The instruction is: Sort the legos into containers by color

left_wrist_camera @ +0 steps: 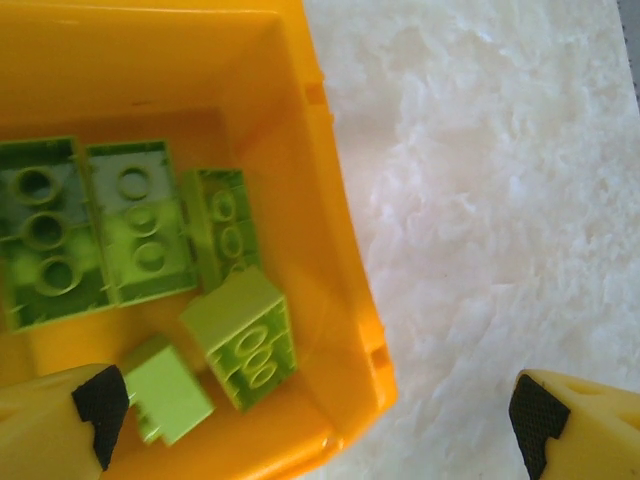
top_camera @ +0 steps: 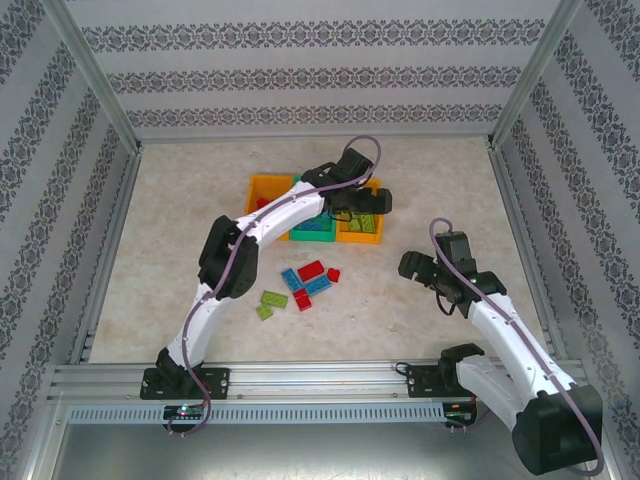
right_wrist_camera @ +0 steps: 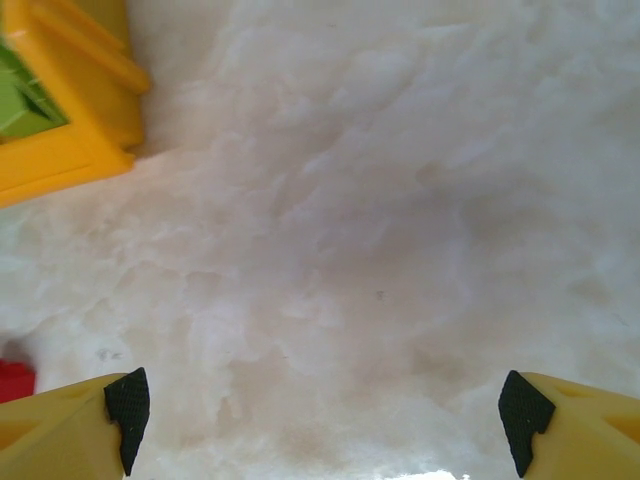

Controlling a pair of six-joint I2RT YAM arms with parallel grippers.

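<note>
The containers stand in a row at the table's middle back: an orange bin (top_camera: 262,187), a green bin (top_camera: 297,236) and a second orange bin (top_camera: 360,238). My left gripper (top_camera: 366,203) hangs open over that right orange bin (left_wrist_camera: 340,250), and nothing is between its fingers (left_wrist_camera: 315,415). Several lime green legos (left_wrist_camera: 130,225) lie inside the bin. Loose legos lie in front of the bins: red (top_camera: 311,269), blue (top_camera: 318,285) and lime green (top_camera: 274,298). My right gripper (top_camera: 415,266) is open and empty over bare table (right_wrist_camera: 320,425), to the right of the loose legos.
The right wrist view has the orange bin's corner (right_wrist_camera: 75,130) at top left and a red brick (right_wrist_camera: 12,381) at the left edge. Patterned walls and metal posts close in the table; a metal rail (top_camera: 300,385) runs along the front.
</note>
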